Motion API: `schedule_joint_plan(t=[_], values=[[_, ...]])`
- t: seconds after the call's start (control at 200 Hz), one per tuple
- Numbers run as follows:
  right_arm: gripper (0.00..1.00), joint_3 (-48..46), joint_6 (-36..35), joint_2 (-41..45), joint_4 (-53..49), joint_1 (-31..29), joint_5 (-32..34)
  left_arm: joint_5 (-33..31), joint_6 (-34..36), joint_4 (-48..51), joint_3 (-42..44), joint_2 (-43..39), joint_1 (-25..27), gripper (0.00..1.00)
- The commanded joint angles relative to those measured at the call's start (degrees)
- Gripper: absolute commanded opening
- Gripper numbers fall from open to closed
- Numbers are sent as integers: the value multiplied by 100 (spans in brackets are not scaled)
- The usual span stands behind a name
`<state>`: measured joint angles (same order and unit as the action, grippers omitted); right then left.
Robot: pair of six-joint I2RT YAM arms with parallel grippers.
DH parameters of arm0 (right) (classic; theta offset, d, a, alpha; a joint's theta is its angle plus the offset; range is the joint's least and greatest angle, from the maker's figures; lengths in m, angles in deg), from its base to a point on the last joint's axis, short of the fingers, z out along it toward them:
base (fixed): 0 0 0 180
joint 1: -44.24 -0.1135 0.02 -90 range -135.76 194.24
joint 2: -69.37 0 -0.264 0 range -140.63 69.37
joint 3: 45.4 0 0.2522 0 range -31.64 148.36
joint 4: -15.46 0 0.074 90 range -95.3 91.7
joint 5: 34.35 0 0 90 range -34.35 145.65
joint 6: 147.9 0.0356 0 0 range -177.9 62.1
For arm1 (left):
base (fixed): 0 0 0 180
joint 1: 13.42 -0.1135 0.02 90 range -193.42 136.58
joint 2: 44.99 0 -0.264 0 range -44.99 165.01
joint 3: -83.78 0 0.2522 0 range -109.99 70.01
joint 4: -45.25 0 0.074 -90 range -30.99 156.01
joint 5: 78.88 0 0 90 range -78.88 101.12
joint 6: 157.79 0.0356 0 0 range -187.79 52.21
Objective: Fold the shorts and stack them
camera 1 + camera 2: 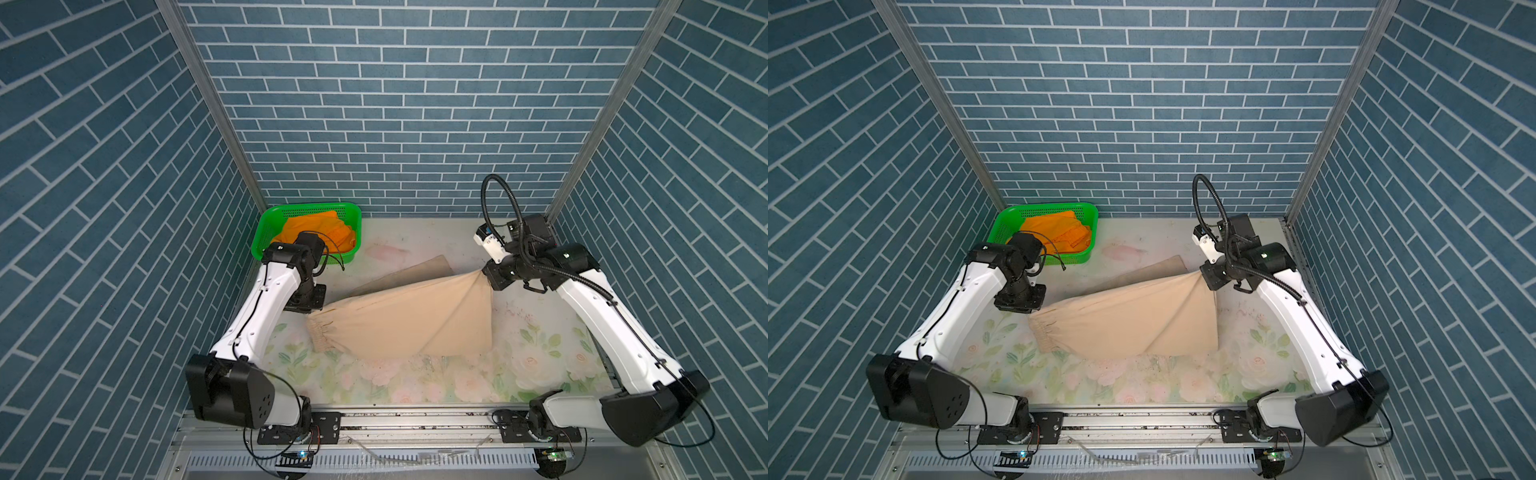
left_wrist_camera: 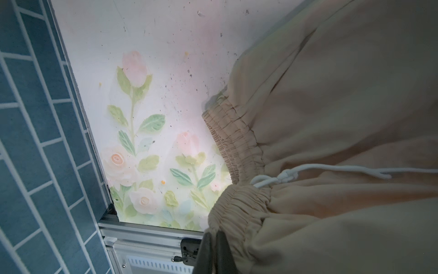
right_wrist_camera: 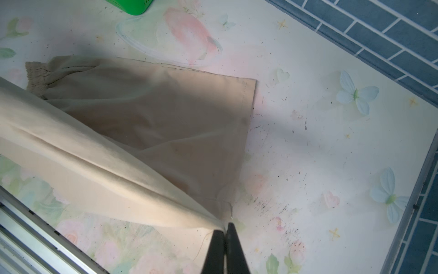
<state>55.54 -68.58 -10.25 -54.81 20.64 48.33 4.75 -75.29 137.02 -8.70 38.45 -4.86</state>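
Right gripper [image 3: 224, 229] and left gripper [image 2: 214, 234], clamped on a leg end and the waistband [image 2: 237, 142], hold half the beige shorts [image 1: 399, 320] raised mid-table over the flat leg [image 3: 166, 106] (orange shorts [image 1: 316, 235] sit in the basket [image 1: 307, 206]): first fold seemingly under way, next lay it across, edges matched.

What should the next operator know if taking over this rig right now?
Left tool: shut on the waistband of the beige shorts.
Right tool: shut on a leg-hem corner, held up off the table; the other leg lies flat beneath.
Orange shorts: crumpled in the basket.
Done: no fold finished.
Left: lay the lifted leg over the flat one, finish that fold, fold the orange pair, stack both.
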Motion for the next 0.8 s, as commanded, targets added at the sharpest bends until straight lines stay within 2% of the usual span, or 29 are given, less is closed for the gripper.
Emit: schedule_joint_plan(t=[0.0,0.16,0.375,0.595,0.64,0.715,0.74,0.795], values=[[0,455,-512,-584,142,289,-174,-363,153,-41,61,379,-236,0],[0,1042,-789,-1764,222,633,-607,-299,188,-242,129,871,-532,0],[0,2295,-1058,-3386,-12,729,-875,-366,171,-399,-121,1839,-671,0],[0,2920,-954,-4376,112,725,-1254,-584,92,-641,-416,2621,-769,0],[16,2903,-904,-4475,213,725,-1377,-601,59,-705,-413,2690,-830,1],[29,2757,-805,-4536,458,725,-1607,-644,15,-776,-425,2818,-905,3],[36,2702,-757,-4537,553,727,-1680,-666,2,-788,-438,2854,-929,7],[48,2568,-635,-4489,777,716,-1861,-795,-39,-841,-434,2850,-957,7]])
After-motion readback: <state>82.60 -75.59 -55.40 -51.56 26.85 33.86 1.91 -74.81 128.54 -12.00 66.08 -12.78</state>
